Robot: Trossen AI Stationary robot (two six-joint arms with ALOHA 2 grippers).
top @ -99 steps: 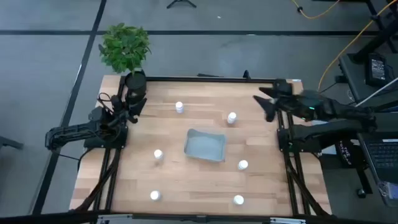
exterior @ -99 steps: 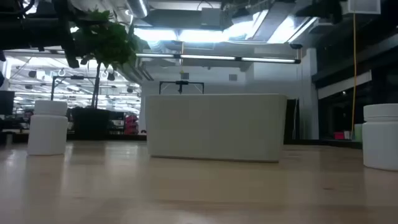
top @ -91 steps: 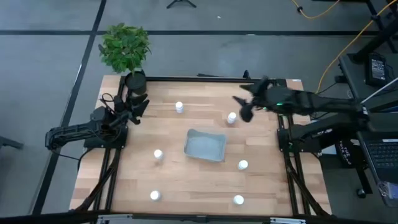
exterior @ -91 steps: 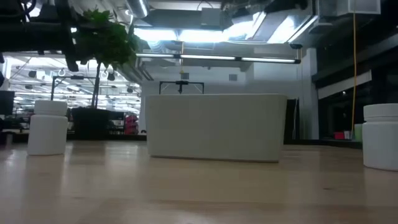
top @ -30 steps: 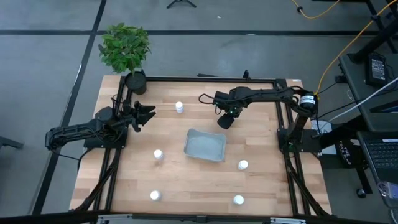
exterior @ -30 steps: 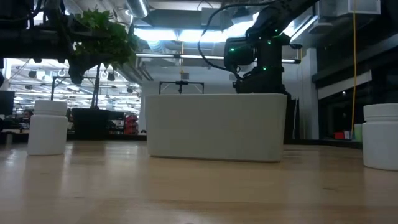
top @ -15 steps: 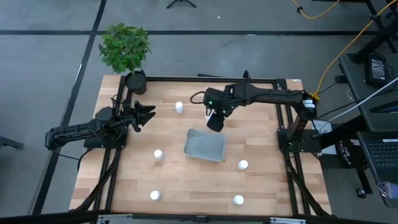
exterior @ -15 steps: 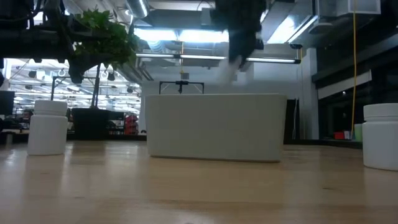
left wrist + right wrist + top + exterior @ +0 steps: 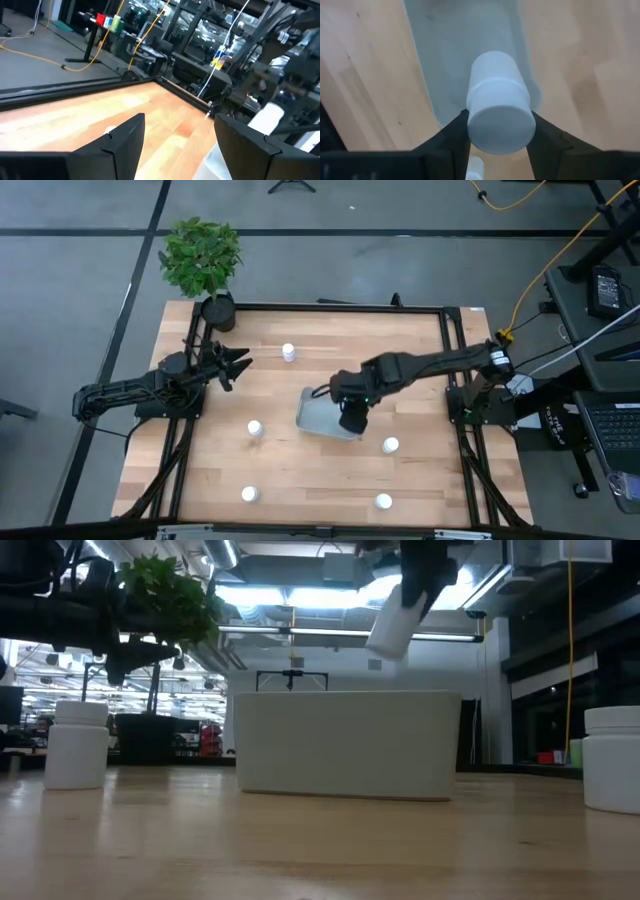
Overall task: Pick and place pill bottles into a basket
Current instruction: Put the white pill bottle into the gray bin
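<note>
The small white cylindrical plastic pill bottle (image 9: pixel 496 100), round-capped and smooth, hangs tilted over the shallow pale grey-blue translucent plastic basket (image 9: pixel 318 418), pinched in the right pincer (image 9: pixel 352 416) near the basket's 3 o'clock wall. Released from there, it might strike that low wall and roll out onto the wooden tabletop (image 9: pixel 300 470); its slick sides could also slip. The left pincer (image 9: pixel 236 364), spread wide and empty, waits at 9 o'clock.
</note>
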